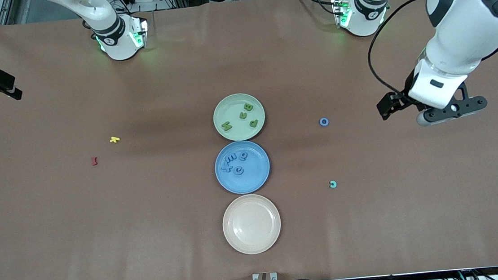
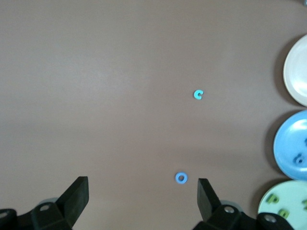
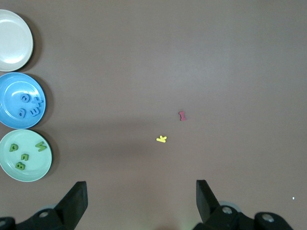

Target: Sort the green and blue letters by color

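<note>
Several green letters lie in the pale green plate. Several blue letters lie in the blue plate. A blue ring-shaped letter O lies loose on the table toward the left arm's end; in the left wrist view it sits between my fingers, far below them. A teal-blue letter C lies nearer the front camera. My left gripper is open and empty, up in the air over the table beside the O. My right gripper is open and empty, high over its end of the table.
An empty beige plate sits nearest the front camera, in line with the other two plates. A small yellow letter and a small red letter lie toward the right arm's end.
</note>
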You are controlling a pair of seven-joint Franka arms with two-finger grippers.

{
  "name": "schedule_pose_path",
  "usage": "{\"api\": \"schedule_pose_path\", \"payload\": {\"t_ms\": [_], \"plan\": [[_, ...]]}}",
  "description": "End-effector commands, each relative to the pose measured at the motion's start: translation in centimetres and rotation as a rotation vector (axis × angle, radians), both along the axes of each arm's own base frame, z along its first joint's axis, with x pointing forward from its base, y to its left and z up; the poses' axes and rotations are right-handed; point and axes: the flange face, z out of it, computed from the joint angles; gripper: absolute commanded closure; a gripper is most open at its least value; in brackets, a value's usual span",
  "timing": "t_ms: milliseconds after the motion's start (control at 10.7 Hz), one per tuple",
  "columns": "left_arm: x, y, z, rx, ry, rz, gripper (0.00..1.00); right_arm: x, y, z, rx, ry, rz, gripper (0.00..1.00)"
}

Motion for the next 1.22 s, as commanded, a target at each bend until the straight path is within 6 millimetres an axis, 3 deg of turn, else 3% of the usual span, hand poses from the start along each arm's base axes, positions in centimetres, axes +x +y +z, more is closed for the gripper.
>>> {"api": "schedule_pose_path", "payload": {"t_ms": [0,281,375,656,843,1124], "plan": [[-3.5,0.3,3.7,-0.027,0.047,-0.088,0.0,-0.1,-0.3,-0.7,-0.001,-0.005,0.003,0.0],[-3.2,0.7,7.2,-0.018,0.087,-0.156,0.0,0.7,-0.1,-3.3,-0.003,-0.011,0.005,0.0],[-3.2,1.2,8.0,-0.021,0.086,-0.167,0.0,0.5,-0.1,-3.2,-0.003,-0.019,0.004,0.0],[-3.2,1.4,8.6,-0.014,0.072,-0.183,0.0,0.3,-0.1,-3.3,-0.004,-0.018,0.006,0.0],[-2.2,3.3,9.7,-0.022,0.044,-0.159,0.0,0.3,-0.1,-3.4,-0.004,-0.018,0.006,0.0],[-2.0,3.6,9.7,-0.02,0.04,-0.185,0.0,0.2,0.0,-3.5,-0.004,-0.013,0.007,0.0]]}}
